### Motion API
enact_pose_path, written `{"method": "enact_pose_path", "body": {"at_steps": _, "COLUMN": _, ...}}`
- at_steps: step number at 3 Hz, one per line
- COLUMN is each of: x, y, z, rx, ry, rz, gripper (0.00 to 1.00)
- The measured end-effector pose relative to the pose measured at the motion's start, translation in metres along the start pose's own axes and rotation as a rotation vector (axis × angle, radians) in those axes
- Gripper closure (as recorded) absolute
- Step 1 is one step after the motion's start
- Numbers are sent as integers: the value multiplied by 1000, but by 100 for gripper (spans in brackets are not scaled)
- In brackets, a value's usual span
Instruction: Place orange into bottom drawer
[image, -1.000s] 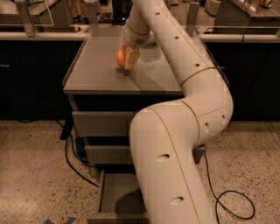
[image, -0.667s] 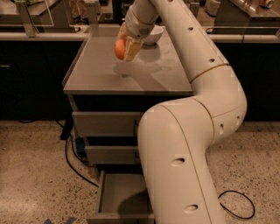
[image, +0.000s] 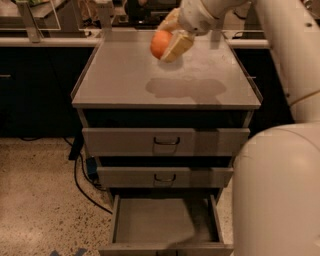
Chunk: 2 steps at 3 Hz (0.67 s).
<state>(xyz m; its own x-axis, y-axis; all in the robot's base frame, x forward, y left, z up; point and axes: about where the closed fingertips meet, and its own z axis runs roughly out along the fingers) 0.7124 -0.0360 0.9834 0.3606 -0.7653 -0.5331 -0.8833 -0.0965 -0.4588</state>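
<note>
The orange (image: 159, 44) is held in my gripper (image: 170, 41), whose tan fingers (image: 177, 45) are shut on it, high above the back middle of the grey cabinet top (image: 120, 80). The bottom drawer (image: 165, 222) stands pulled out at the foot of the cabinet, its flat grey inside bare. My white arm (image: 285, 75) runs down the right side of the view and leaves the drawer's right edge in view. No white bowl shows.
Two upper grey drawers (image: 166, 142) with dark handles are shut. A black cable (image: 80, 175) trails on the speckled floor left of the cabinet. A counter with metal frames (image: 45, 25) runs behind the cabinet.
My gripper has lifted the orange off the cabinet top and carried it up and to the right. The view now shows more of the cabinet, with the arm off to the right.
</note>
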Motion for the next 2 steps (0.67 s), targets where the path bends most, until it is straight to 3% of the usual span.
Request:
{"method": "enact_pose_path", "body": {"at_steps": 1, "x": 19, "y": 60, "z": -21, "rx": -41, "ry": -19, "rz": 101, "gripper": 100}}
{"method": "enact_pose_path", "body": {"at_steps": 2, "x": 19, "y": 59, "z": -21, "rx": -40, "ry": -19, "rz": 101, "gripper": 100}}
